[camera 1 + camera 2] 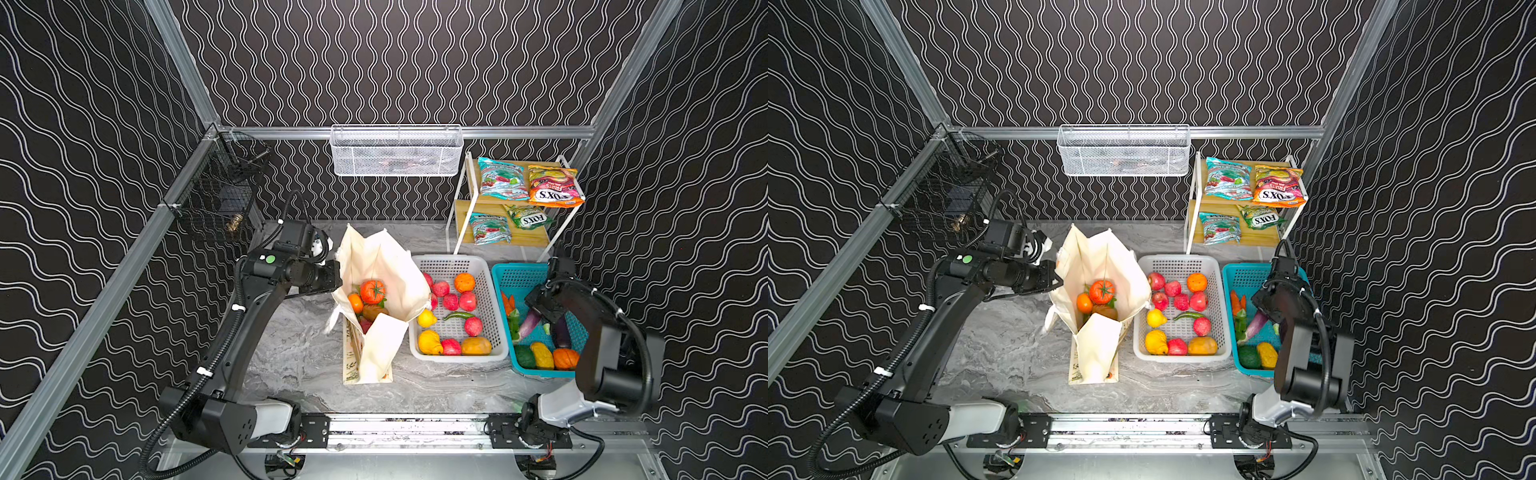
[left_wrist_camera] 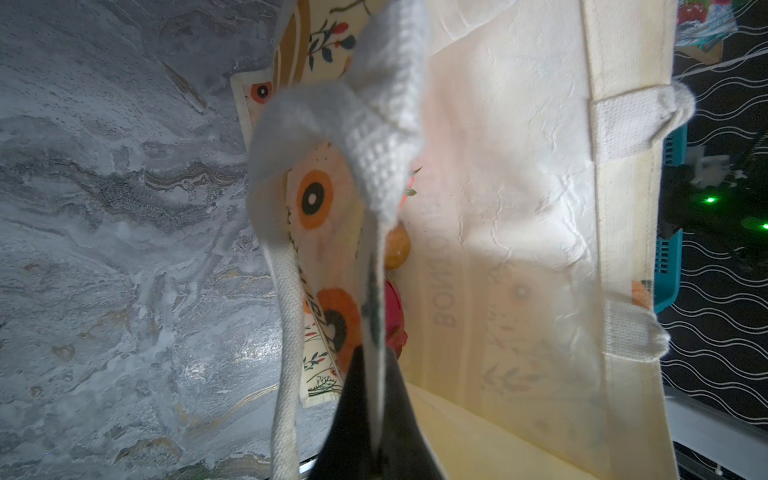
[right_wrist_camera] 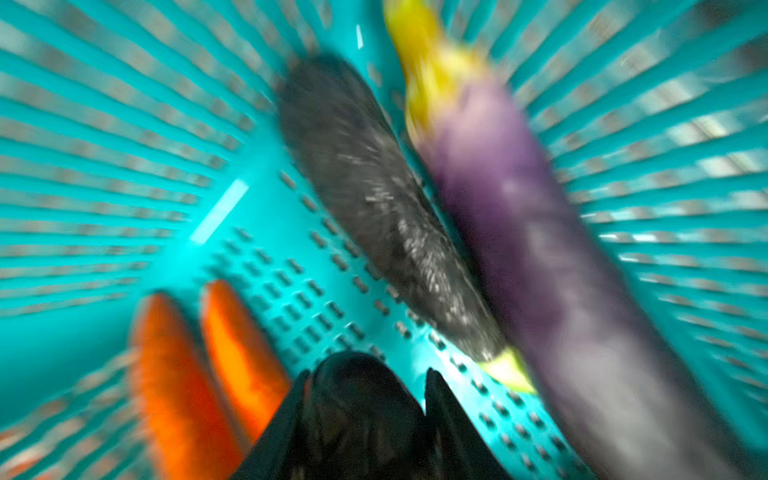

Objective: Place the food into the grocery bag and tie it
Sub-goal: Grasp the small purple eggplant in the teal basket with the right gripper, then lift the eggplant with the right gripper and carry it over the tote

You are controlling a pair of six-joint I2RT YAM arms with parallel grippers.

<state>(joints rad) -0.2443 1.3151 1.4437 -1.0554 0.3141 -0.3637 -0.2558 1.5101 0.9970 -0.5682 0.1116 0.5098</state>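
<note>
The grocery bag (image 1: 382, 257) (image 1: 1100, 257) stands open in the middle of the table, with a red tomato (image 1: 372, 291) and an orange (image 1: 355, 302) inside. My left gripper (image 2: 374, 357) (image 1: 337, 279) is shut on the bag's left rim, and a white strap handle (image 2: 365, 137) hangs beside it. My right gripper (image 3: 369, 374) is down in the teal basket (image 1: 515, 274), shut round a dark rounded vegetable (image 3: 357, 407); in both top views its wrist hides its fingers. A black eggplant (image 3: 374, 199), a purple eggplant (image 3: 540, 249) and carrots (image 3: 174, 374) lie nearby. Candy packets, orange (image 1: 555, 187) and teal (image 1: 500, 178), lie on the shelf.
A white plastic basket (image 1: 453, 258) of fruit sits between the bag and the teal basket. The wooden shelf rack (image 1: 461, 216) stands at the back right. A white wire basket (image 1: 397, 151) hangs on the back rail and a black one (image 1: 220, 195) on the left rail.
</note>
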